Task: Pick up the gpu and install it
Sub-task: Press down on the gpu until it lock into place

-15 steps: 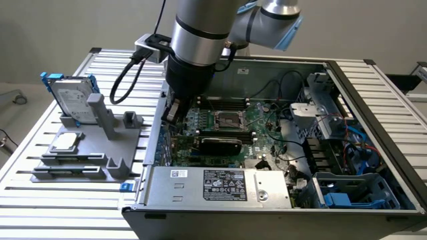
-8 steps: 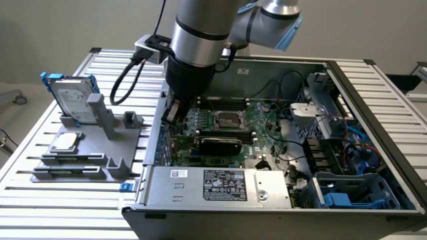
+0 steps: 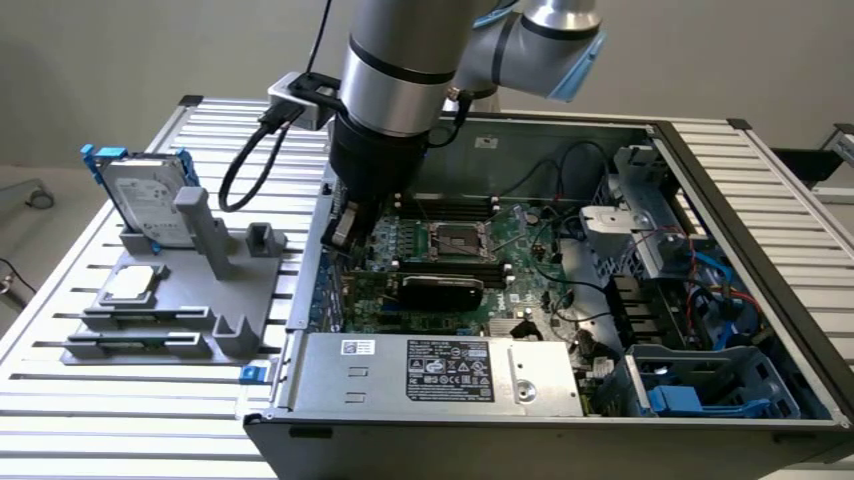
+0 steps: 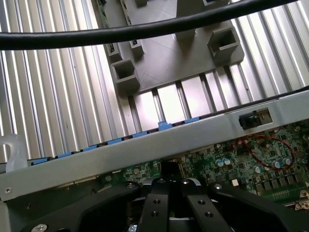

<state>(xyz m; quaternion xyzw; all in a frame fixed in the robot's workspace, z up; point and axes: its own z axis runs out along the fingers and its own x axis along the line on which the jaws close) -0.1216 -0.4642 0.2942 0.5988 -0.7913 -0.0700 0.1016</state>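
Gripper point(image 3: 350, 225) is lowered inside the open computer case point(image 3: 747, 200), by the case wall nearest the gray holder point(image 3: 200, 290), with a thin card point(image 3: 344, 222) seen edge-on beneath it. Whether the fingers are apart or clamped on that card cannot be told. A hard drive point(image 3: 140, 200) stands at the holder's far corner.
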